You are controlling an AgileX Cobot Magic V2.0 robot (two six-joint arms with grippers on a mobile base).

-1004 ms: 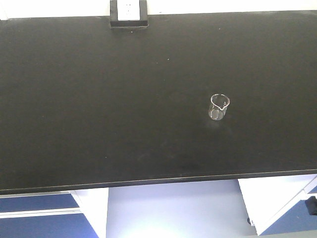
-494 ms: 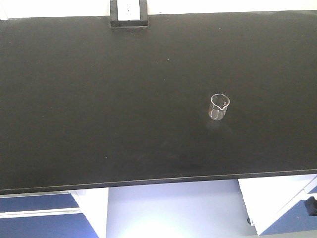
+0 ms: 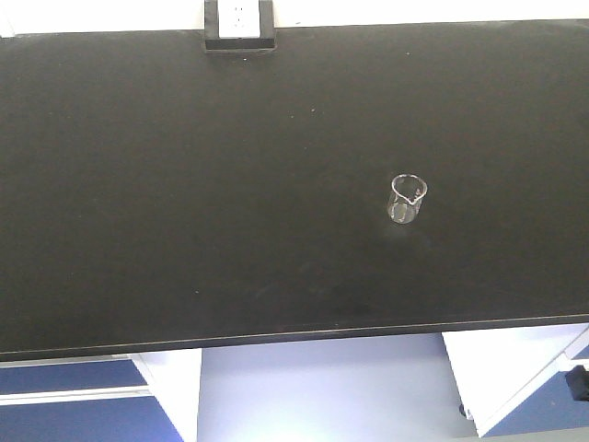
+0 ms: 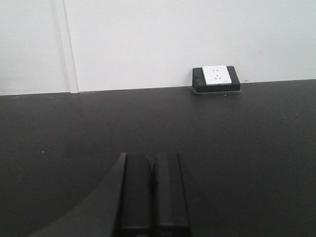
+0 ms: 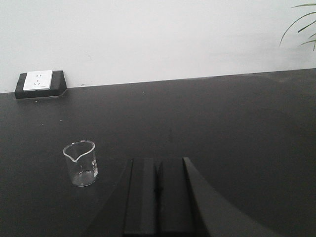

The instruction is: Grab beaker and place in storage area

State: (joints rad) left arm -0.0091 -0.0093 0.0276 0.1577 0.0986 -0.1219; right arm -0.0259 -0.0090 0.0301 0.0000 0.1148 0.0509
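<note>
With the wall outlet (image 3: 239, 20) at the rear left edge of the black surface (image 3: 184, 184), the left end effector (image 4: 152, 190) hangs fully closed and empty, while the beaker (image 3: 407, 198) stands upright, untouched, right of centre on the countertop; the right end effector (image 5: 157, 195), also closed and empty, sits well clear of the light glass.

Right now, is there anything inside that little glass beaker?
The beaker looks empty: its clear wall shows only the black countertop behind and beneath. A thin film of clear liquid couldn't be ruled out.
</note>
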